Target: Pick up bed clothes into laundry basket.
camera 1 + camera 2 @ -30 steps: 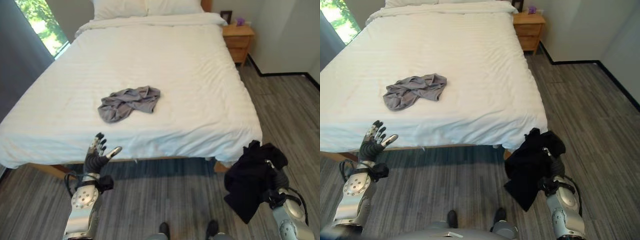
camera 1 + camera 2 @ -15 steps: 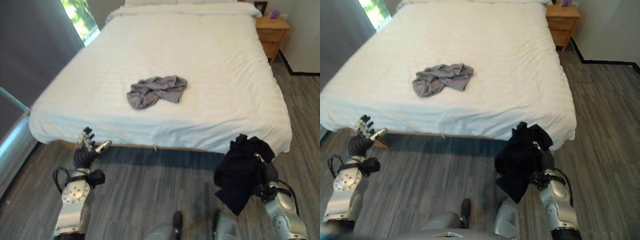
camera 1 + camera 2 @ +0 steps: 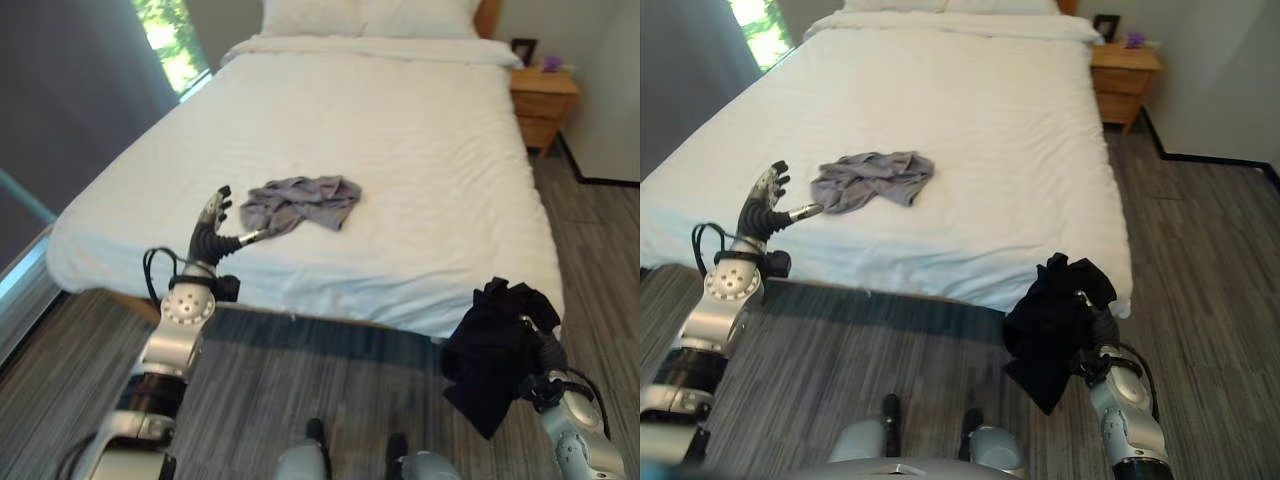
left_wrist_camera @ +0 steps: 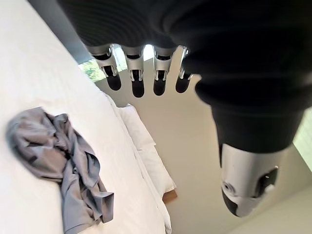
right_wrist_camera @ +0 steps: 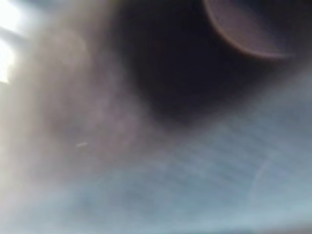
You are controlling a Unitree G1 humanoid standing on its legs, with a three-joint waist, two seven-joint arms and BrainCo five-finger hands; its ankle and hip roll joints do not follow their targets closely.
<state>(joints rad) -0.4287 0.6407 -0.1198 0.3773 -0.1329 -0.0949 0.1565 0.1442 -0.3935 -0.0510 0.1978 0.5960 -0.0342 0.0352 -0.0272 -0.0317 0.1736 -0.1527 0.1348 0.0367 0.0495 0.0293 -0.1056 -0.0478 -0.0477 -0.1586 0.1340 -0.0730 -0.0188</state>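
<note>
Beside the grey garment (image 4: 58, 165), left hand (image 4: 141, 73) spread.

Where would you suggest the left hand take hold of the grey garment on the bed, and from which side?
Probably the bunched near-left end of the grey garment, approached from the foot of the bed. That end lies closest to the open left hand, and its raised folds give the fingers cloth to close on; the rest lies flatter on the bed.
</note>
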